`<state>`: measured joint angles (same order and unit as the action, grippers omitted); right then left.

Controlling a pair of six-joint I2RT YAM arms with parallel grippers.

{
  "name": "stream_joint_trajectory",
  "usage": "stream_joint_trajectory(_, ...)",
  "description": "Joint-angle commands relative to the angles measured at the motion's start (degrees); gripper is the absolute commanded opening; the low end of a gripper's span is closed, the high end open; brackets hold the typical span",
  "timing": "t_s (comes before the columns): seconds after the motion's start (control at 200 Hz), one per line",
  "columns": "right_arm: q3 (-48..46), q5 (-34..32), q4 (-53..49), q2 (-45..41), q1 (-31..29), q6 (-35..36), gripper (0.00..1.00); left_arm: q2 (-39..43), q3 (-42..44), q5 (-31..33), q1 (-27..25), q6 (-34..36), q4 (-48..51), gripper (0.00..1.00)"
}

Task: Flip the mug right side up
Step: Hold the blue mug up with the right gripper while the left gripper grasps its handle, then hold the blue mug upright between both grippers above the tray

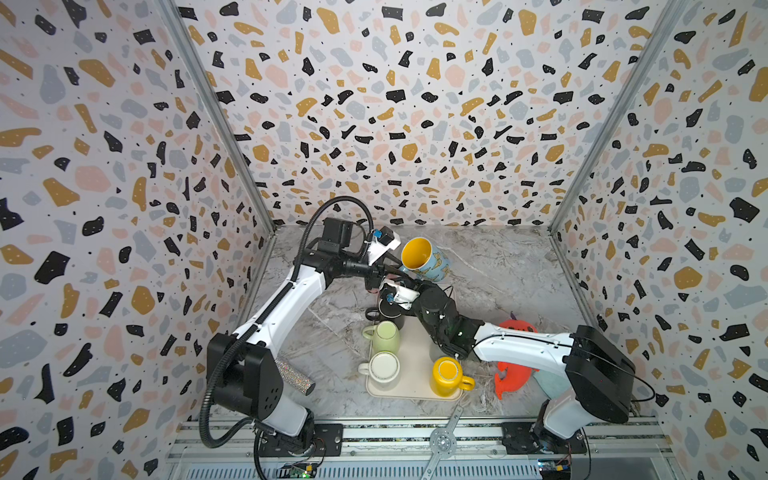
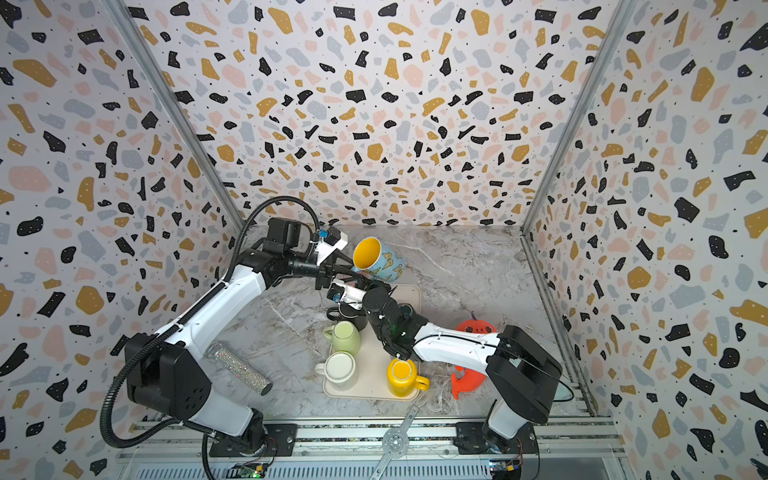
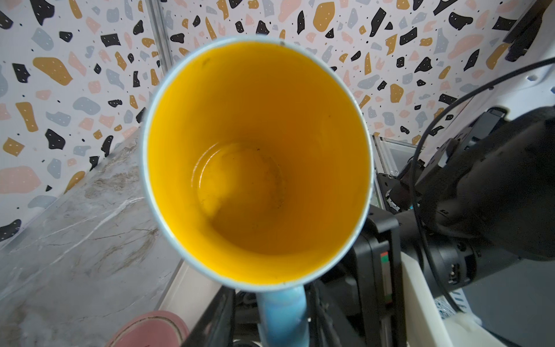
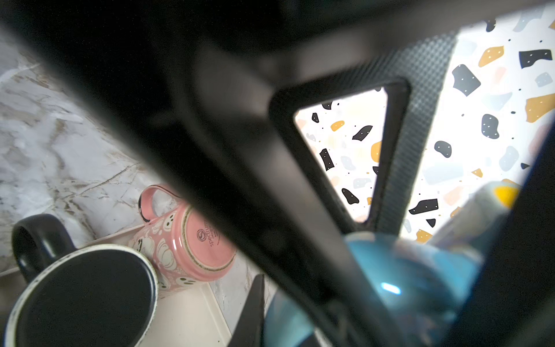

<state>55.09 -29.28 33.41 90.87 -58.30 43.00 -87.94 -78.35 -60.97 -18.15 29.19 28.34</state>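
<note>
The mug (image 1: 428, 259) (image 2: 380, 259) is blue with a yellow inside and hangs tilted above the back of the table, its mouth turned up and to the left. In the left wrist view I look straight into its mouth (image 3: 258, 165). My right gripper (image 1: 405, 279) (image 2: 365, 284) is shut on it from below; the right wrist view shows blurred blue mug (image 4: 414, 276) close up. My left gripper (image 1: 399, 270) (image 2: 347, 270) (image 3: 267, 318) is open, its fingers (image 3: 216, 315) on either side of the blue handle with a gap on one side.
Under the arms a cream tray (image 1: 415, 374) holds a green mug (image 1: 384, 336), a white mug (image 1: 384, 368), a yellow mug (image 1: 449, 374), a black mug (image 4: 87, 300) and a pink mug (image 4: 192, 240). An orange object (image 1: 513, 374) lies right, a glitter cylinder (image 1: 295, 374) left.
</note>
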Motion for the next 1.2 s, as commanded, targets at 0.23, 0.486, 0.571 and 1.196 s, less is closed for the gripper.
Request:
stream_joint_trajectory(0.23, 2.47, 3.83, 7.08, -6.98, -0.24, 0.23, 0.0, 4.17, 1.04, -3.61, -3.01, 3.06, 6.71, 0.41)
stream_joint_trajectory(0.486, 1.23, 6.01, 6.06, -10.13, -0.31, -0.8, 0.0, 4.74, 1.44, -5.25, -2.98, 3.42, 6.74, 0.4)
stream_joint_trajectory(0.571, 1.29, 7.25, 4.88, -10.84, -0.3, -1.63, 0.0, 4.8, 1.27, -5.46, -2.95, 3.46, 6.73, 0.4)
stream_joint_trajectory(1.196, 2.32, 9.78, 2.54, -9.45, -2.17, -3.63, 0.0, 2.9, 1.12, -8.17, -2.95, 1.31, 5.19, 0.19)
